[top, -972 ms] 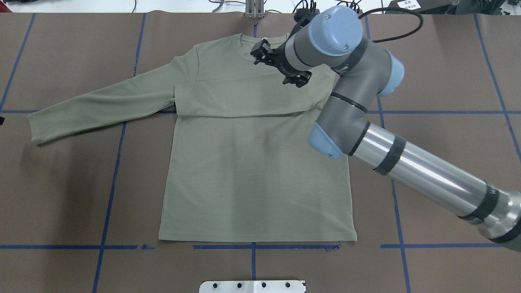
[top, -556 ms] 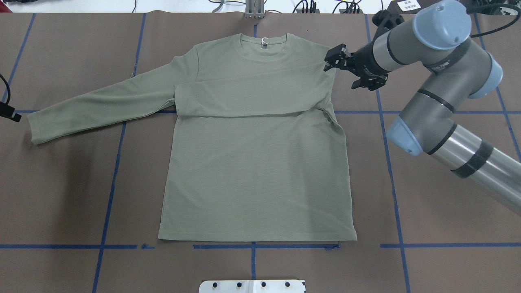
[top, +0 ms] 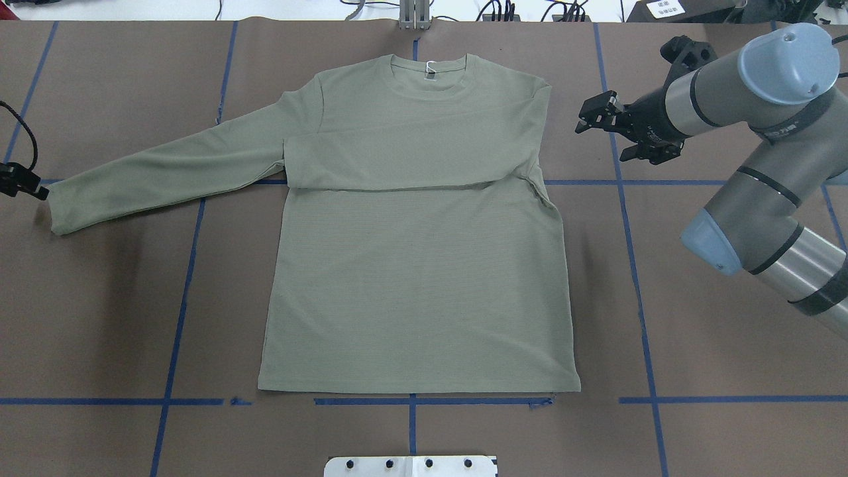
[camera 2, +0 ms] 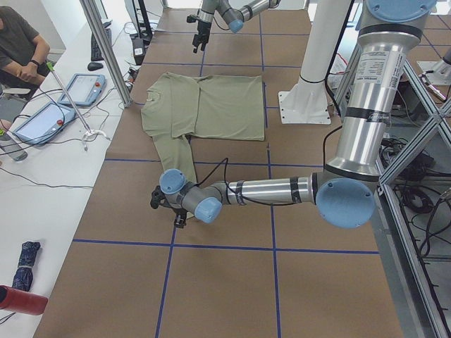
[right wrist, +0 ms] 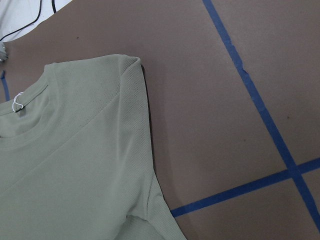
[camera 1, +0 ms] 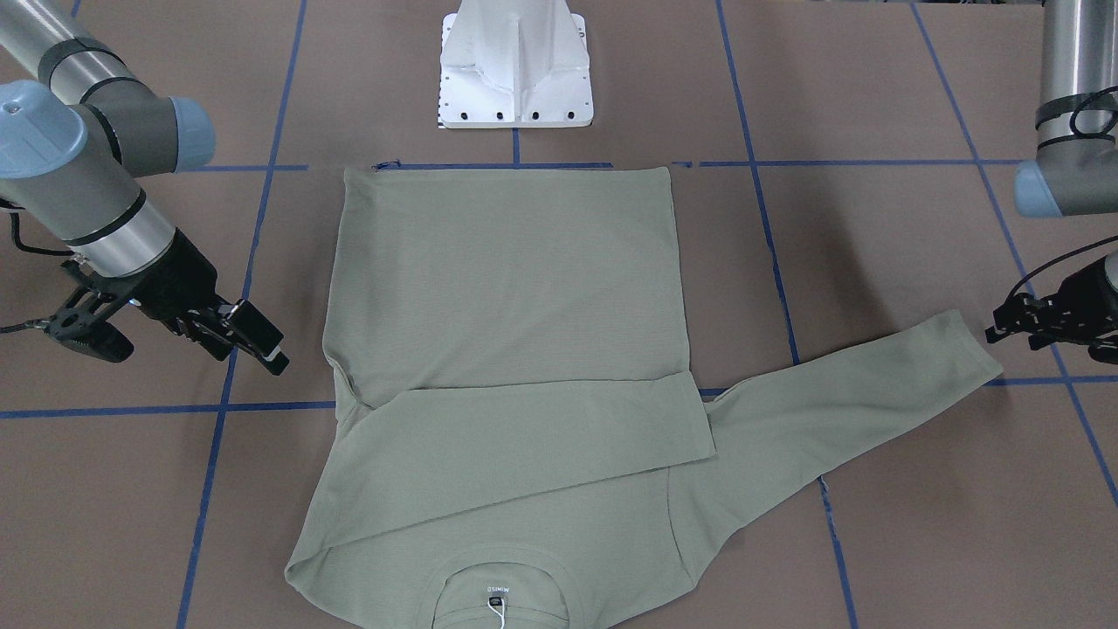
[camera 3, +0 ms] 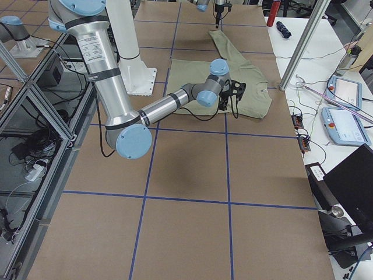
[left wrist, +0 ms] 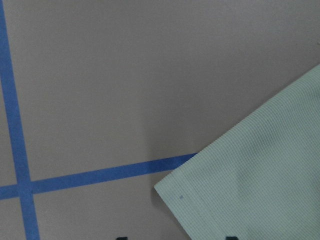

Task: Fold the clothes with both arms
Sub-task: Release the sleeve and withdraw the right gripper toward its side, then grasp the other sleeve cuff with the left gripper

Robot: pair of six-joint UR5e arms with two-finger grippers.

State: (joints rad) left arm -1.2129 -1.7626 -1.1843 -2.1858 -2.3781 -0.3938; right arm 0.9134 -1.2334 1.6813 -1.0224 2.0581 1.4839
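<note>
the sage-green shirt (top: 417,265) lies flat and face up on the brown table (top: 715,344), straight out from the white base (camera 1: 515,70). its hem is the edge nearest the base and its ribbed collar (top: 430,76) the farthest. the right sleeve (top: 411,159) is folded across the chest. the left sleeve (top: 165,175) stretches out away from the base toward the robot's left. the right gripper (top: 609,132) hangs far from the base on the robot's right, just off the shirt's shoulder, with its jaws spread and grasping nothing. the left gripper (camera 1: 1017,328) sits at the left sleeve's cuff (left wrist: 240,200). its wrist view shows two finger tips apart at the bottom edge, the cuff corner ahead of them and not pinched.
</note>
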